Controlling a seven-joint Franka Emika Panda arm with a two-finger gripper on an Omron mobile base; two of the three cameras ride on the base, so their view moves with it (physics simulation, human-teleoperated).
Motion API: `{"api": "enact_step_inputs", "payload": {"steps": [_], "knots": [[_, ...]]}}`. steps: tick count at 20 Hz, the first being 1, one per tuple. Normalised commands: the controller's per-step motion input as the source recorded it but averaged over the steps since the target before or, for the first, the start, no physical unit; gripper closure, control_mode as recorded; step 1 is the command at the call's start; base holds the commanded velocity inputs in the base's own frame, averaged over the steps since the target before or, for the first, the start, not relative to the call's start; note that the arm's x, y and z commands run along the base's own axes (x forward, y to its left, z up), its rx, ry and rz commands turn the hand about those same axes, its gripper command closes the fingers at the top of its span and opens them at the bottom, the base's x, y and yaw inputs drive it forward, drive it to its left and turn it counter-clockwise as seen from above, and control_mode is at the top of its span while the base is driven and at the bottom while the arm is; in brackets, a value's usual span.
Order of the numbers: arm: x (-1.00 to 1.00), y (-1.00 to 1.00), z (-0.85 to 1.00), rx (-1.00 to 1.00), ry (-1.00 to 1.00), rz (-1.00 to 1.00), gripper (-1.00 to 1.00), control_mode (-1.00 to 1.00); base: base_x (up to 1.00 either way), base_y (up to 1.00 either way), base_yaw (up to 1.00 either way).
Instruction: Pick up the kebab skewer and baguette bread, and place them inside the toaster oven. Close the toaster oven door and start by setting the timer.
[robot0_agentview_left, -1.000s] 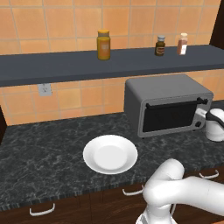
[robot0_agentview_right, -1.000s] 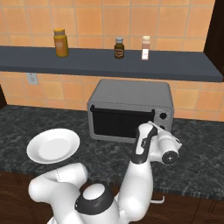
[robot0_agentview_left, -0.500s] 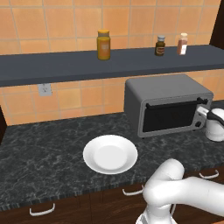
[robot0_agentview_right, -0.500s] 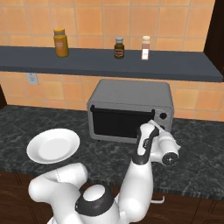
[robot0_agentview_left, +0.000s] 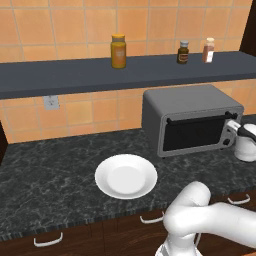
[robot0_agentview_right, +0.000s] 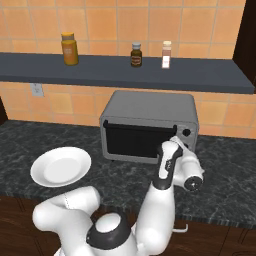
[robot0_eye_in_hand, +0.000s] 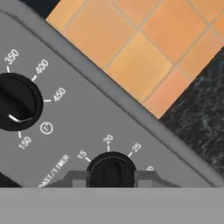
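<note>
The toaster oven (robot0_agentview_left: 190, 106) (robot0_agentview_right: 150, 106) stands on the counter below the shelf. Its door (robot0_agentview_left: 192, 134) (robot0_agentview_right: 135, 142) is shut, the bar handle along the top edge. The kebab skewer and the baguette bread are hidden from every view. My gripper (robot0_agentview_left: 231, 128) (robot0_agentview_right: 183, 146) (robot0_eye_in_hand: 110, 177) is pressed against the control strip at the oven's right side. In the hand view its two fingers sit left and right of the black timer knob (robot0_eye_in_hand: 110, 168), shut on it. The temperature knob (robot0_eye_in_hand: 17, 101) lies up and to the left.
A white plate (robot0_agentview_left: 126, 176) (robot0_agentview_right: 61, 166) with nothing on it lies on the dark counter left of the oven. An orange jar (robot0_agentview_left: 118, 51) and two small bottles (robot0_agentview_left: 183, 52) stand on the shelf above. A tiled wall rises behind.
The hand has shifted only very slightly at the control strip. The oven, the plate and the shelf items stand as before.
</note>
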Motion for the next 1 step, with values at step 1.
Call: {"api": "enact_step_inputs", "payload": {"steps": [1], "knots": [[0.00,0.00,0.00,0.19,-0.01,-0.08,1.00,-1.00,0.00,0.00,0.00]]}}
